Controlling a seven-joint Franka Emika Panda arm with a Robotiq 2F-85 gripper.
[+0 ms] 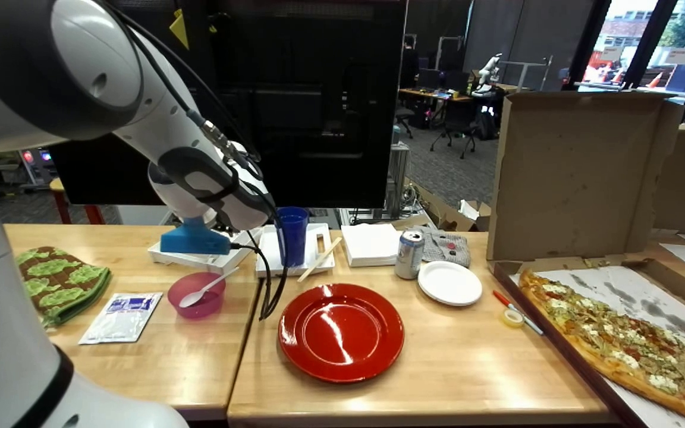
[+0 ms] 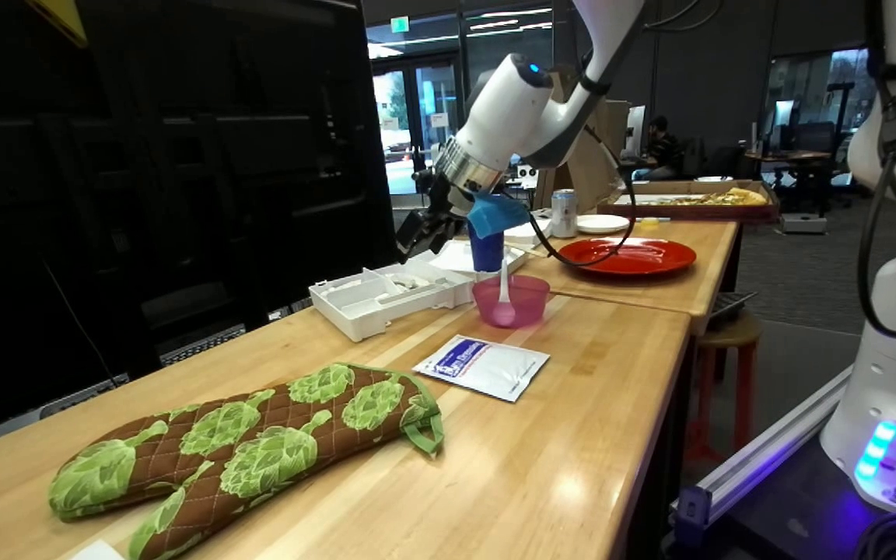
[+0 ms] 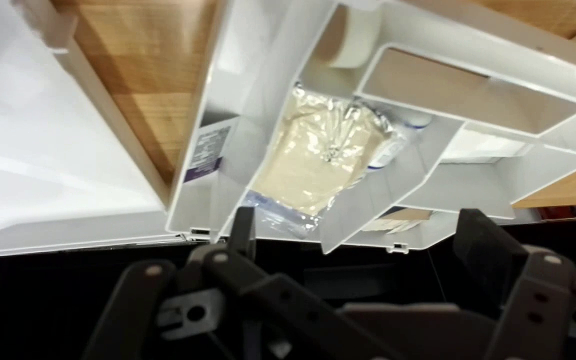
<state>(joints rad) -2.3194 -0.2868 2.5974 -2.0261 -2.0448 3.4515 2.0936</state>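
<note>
My gripper (image 3: 358, 227) is open with nothing between its fingers. In an exterior view the gripper (image 2: 426, 237) hangs above the back edge of a white compartment box (image 2: 355, 323), apart from it. The box (image 3: 448, 175) fills much of the wrist view; it holds a clear bag of beige material (image 3: 313, 160), a tape roll (image 3: 355, 37) and a small printed packet (image 3: 209, 150). Next to it lies a white tray (image 2: 452, 257) with a blue cup (image 2: 487, 253). In an exterior view the fingers are mostly hidden behind the blue wrist part (image 1: 195, 238).
A pink bowl (image 1: 207, 308) with a white spoon (image 1: 197, 297), a white packet (image 1: 121, 321) and an oven mitt (image 2: 261, 443) lie nearby. A red plate (image 1: 341, 333), can (image 1: 408, 258), white plates (image 1: 449, 284) and pizza box (image 1: 580, 178) stand farther along. A dark screen (image 1: 313, 107) rises behind.
</note>
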